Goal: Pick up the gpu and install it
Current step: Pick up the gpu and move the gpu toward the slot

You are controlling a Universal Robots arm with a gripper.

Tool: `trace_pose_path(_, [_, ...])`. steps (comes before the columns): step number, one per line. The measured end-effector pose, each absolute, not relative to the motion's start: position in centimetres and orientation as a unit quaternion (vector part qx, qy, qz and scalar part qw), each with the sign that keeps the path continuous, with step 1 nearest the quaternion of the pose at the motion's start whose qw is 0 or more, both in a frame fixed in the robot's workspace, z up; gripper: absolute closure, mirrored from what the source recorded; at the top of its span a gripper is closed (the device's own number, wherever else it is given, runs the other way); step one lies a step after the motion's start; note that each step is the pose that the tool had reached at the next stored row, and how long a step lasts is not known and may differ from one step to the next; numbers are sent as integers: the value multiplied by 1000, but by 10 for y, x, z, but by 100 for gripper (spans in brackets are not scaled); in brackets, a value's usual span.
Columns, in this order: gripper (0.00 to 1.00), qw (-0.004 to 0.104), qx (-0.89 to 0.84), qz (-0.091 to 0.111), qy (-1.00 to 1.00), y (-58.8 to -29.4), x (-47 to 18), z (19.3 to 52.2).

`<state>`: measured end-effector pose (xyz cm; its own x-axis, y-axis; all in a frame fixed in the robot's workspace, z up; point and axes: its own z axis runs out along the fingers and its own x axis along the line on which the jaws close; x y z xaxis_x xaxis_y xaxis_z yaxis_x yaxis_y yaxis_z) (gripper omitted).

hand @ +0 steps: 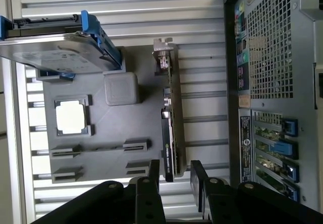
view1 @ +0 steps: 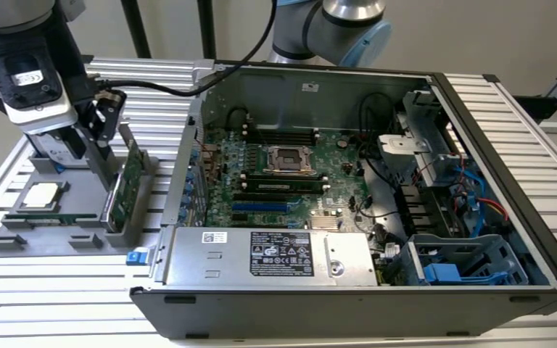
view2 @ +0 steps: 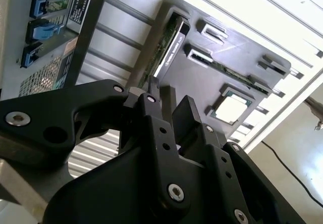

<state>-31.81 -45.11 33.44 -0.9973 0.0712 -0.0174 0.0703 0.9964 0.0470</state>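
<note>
While I hang low over the gray tray (view1: 27, 243) on the exterior view's left, my gripper (hand: 174, 174) has its jaws spread apart, not yet around the gpu (hand: 171, 128). In the first wrist view my fingers (hand: 154, 172) are still clear of the black cooler face of the card. Neither finger is beside its green back. The card is not between my fingers yet, so I am not pinching it. The gpu stands on its long edge in a slot of the tray. Its silver end bracket (hand: 162, 50) is at the end far from my jaws. The tray also holds a square chip (hand: 70, 118) in a little frame, well apart from the card. A silver hard drive (hand: 55, 47) with blue rails stands at the bracket end of the tray. The tray lies on a table (view1: 56, 290) made of silver slats. Just beside the tray, toward the exterior view's right, is an open computer case (view1: 356, 297). Inside it I see a green main board (view1: 289, 167) lying flat and a silver power box (view1: 269, 254) along the near wall.
</note>
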Motion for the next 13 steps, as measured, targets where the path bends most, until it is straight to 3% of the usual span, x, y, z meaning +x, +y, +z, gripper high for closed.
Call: trace_pose_path(13, [0, 10, 35, 23, 999, -451, -318, 331])
